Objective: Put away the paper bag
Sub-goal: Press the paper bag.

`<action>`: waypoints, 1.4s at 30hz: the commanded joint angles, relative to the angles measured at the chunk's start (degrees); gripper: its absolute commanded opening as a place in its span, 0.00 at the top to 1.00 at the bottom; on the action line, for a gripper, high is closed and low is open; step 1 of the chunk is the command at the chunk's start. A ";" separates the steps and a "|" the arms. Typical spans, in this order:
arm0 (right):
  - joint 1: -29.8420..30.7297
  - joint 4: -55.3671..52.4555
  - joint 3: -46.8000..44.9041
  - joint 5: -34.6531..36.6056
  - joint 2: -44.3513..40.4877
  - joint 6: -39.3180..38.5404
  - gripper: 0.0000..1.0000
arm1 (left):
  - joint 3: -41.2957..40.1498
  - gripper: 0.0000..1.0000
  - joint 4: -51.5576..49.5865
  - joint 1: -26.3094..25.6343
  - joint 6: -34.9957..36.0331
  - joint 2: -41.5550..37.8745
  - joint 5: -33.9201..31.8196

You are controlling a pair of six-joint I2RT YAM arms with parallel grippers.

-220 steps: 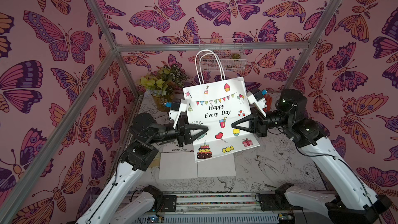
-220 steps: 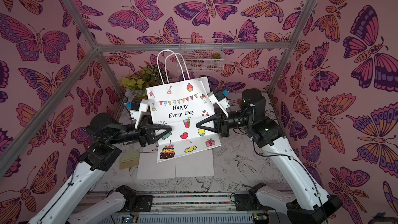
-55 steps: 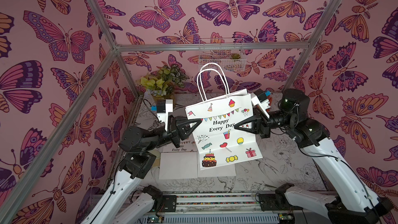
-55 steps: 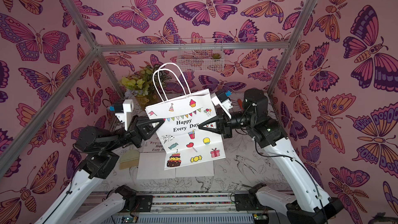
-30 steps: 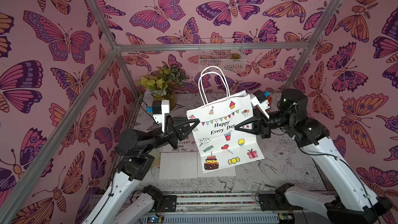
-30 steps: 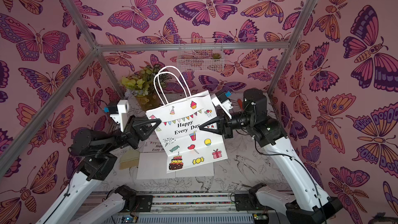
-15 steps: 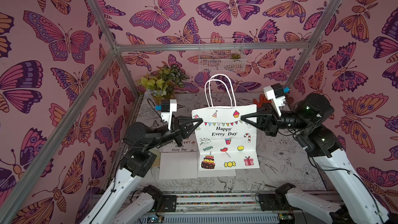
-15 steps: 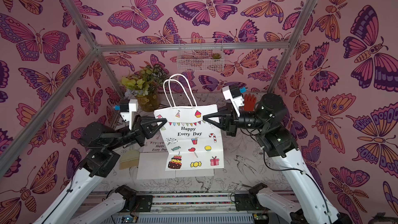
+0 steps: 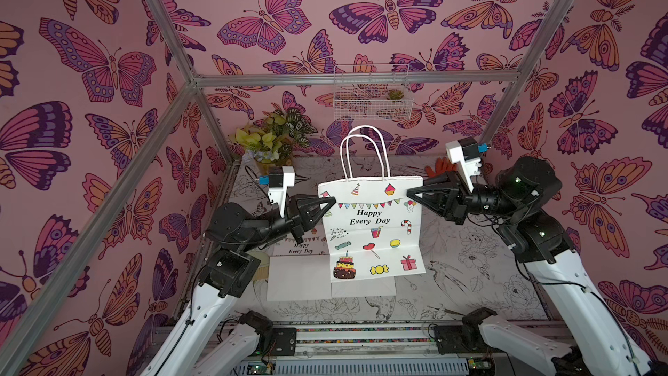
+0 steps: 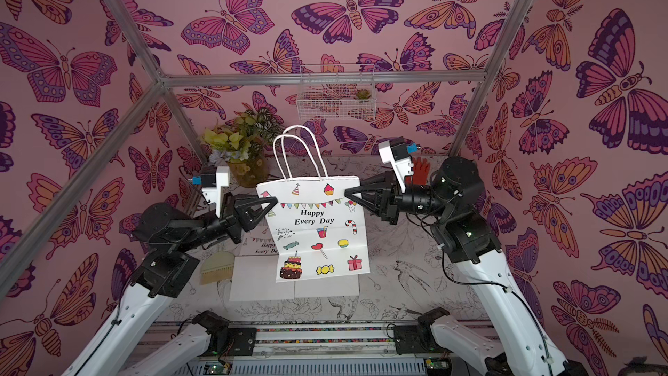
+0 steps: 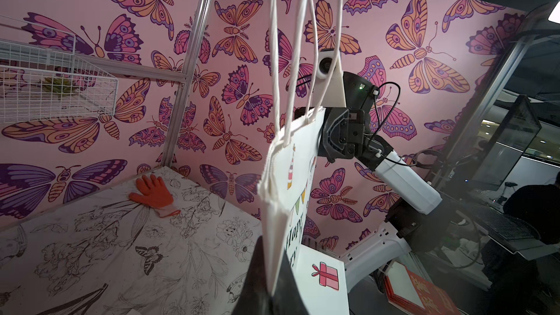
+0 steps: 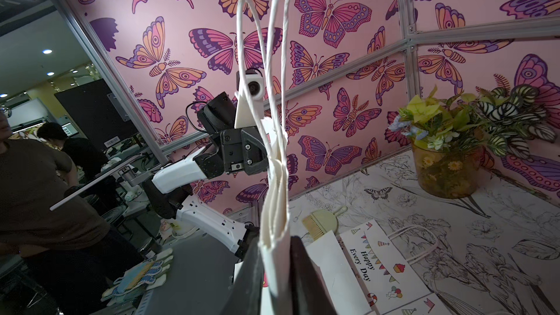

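**A robot test booth inside a working lab**

A left arm (image 9: 202, 305) and a right arm (image 9: 578, 302), both white robot limbs, rise from a rail (image 9: 361, 336) at the front edge of a surface (image 9: 470, 258) covered with a printed flower drawing. A frame of aluminium bars (image 9: 356, 79) carries walls (image 9: 90, 66) papered with butterflies, so the booth reads as a staged set, dressed with a wire basket (image 9: 372, 103) and a potted plant (image 12: 445, 159). A small camera (image 11: 325, 63) sits at an arm's wrist. Past the booth's open side lies an office-like room: a man in a brown shirt (image 12: 36, 201), a dark screen (image 12: 91, 113), a keyboard (image 11: 497, 222) and round ceiling lights (image 12: 47, 51).
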 commanded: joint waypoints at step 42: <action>-1.29 -2.37 1.50 -6.42 1.61 -0.20 0.85 | 0.33 1.00 0.88 1.00 -1.04 -1.31 0.65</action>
